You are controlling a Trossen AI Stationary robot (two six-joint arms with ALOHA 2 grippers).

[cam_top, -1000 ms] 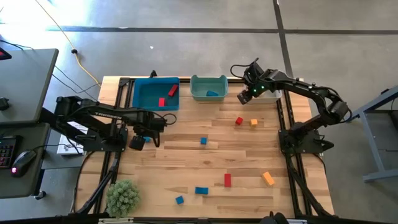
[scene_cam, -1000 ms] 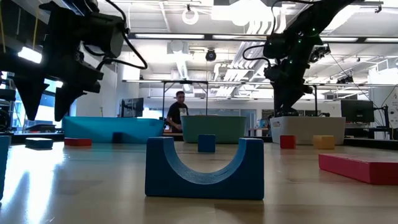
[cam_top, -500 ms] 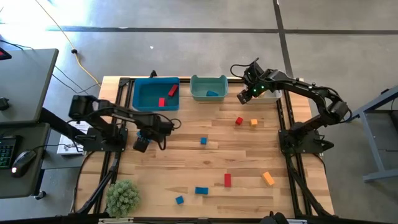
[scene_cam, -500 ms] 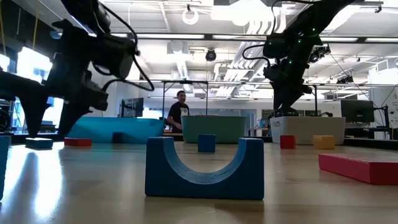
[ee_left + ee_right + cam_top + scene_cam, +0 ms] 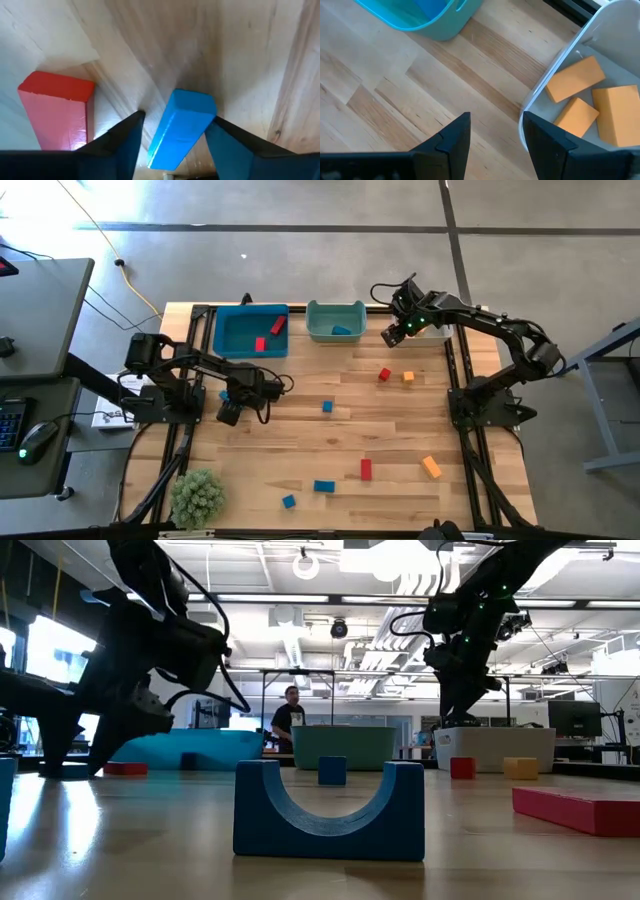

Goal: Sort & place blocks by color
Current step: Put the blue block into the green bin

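Blue bar [image 5: 181,127] lying on the tabletop [image 5: 330,445] right between the left gripper [image 5: 172,145] jaws, which sit spread on either side of it, not clamped yet. Red block [image 5: 57,107] just beside it, near the tabletop's left edge. Compared with a second ago: left gripper [image 5: 229,413] swung further in toward the tabletop and dropped lower, now down at the wood over that bar. Right side unchanged.

Right gripper [image 5: 392,335] parked near the far edge, jaws apart and empty, hovering beside the white-grey bin [image 5: 555,75] with three orange blocks [image 5: 576,80] inside. Teal bin [image 5: 335,320] next to it, holding a blue piece. Blue bin [image 5: 250,330] further left with two red blocks [image 5: 268,333] in it.

Loose stuff scattered over the middle and near side: blue cube [image 5: 327,407], red cube [image 5: 384,374] next to an orange cube [image 5: 408,376], red bar [image 5: 366,469], orange bar [image 5: 431,467], blue bar near the front [image 5: 324,486], small blue block [image 5: 288,501]. Plenty of bare wood between them, all well apart. Blue arch block [image 5: 328,810] sitting close in front of the low camera. Green plant [image 5: 198,498] at the near left corner. Person [image 5: 287,727] standing in the room beyond.
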